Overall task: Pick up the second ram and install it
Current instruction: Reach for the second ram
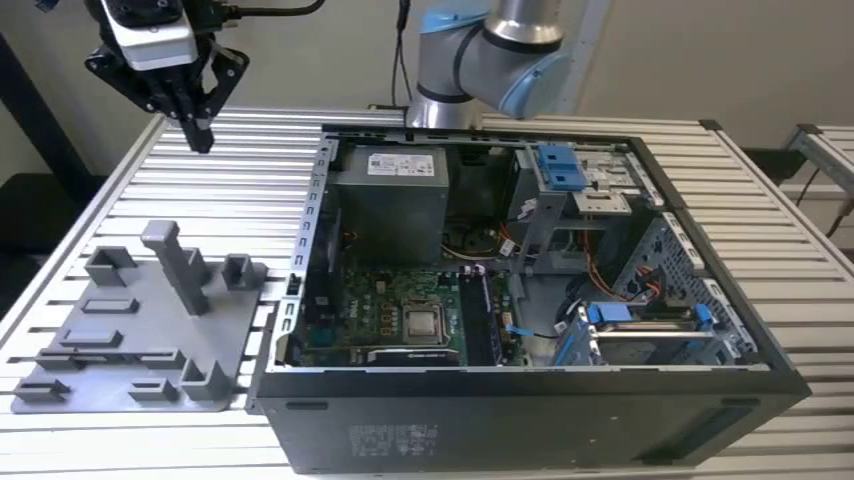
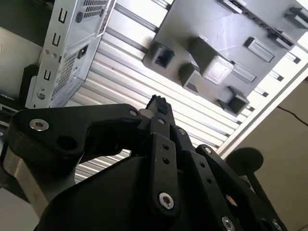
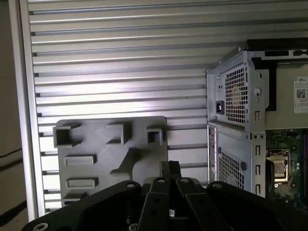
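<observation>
My gripper [image 1: 200, 138] hangs shut and empty above the table's far corner on the exterior view's left, beyond the grey fixture plate [image 1: 134, 345]. In both wrist views the fingertips [image 2: 156, 102] [image 3: 169, 167] meet with nothing between them. A long thin dark strip [image 1: 477, 315] stands on edge in the slots beside the processor [image 1: 424, 322] inside the open computer case [image 1: 534, 425]. I cannot tell whether that strip is the second ram. A thin strip lies in the fixture plate's holders [image 3: 110, 154] [image 2: 216, 29].
The case's power supply [image 1: 387, 200] and blue drive brackets [image 1: 567, 168] fill its far side. The arm's base [image 1: 447, 105] stands behind the case. The ribbed metal table [image 1: 254, 170] lies bare under the gripper. A tall post rises from the fixture plate.
</observation>
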Controlling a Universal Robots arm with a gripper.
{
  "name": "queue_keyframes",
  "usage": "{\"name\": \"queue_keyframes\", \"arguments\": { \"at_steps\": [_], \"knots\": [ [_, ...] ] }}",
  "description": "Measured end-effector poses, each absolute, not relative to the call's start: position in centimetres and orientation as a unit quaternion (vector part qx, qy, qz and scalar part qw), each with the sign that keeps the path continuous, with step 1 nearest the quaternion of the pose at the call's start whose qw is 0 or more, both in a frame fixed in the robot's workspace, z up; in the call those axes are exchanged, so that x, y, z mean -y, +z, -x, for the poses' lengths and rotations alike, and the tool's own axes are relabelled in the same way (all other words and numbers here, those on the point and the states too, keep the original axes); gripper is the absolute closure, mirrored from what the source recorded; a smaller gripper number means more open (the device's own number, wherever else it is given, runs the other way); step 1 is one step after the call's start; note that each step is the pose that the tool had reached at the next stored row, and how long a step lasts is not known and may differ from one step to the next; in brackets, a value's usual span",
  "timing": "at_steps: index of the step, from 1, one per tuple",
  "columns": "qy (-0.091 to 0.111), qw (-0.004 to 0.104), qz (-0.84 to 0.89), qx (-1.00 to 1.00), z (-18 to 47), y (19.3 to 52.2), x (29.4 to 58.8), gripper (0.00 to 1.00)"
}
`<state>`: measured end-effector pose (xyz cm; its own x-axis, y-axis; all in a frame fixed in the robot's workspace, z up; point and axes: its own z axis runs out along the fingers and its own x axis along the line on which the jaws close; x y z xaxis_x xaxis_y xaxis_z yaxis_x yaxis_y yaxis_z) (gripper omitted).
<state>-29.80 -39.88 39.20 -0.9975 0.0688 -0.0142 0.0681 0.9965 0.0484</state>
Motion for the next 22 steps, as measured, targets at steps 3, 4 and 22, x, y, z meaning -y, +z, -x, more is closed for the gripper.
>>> {"name": "queue_keyframes", "arguments": {
  "at_steps": [3, 4, 22],
  "knots": [
    [0.024, 0.008, -0.034, -0.999, 30.6, 39.2, 39.9, 0.89],
    [0.024, 0.008, -0.034, -0.999, 30.9, 39.2, 39.9, 0.89],
    [0.024, 0.007, -0.034, -0.999, 35.2, 39.2, 39.9, 0.89]
  ]
}}
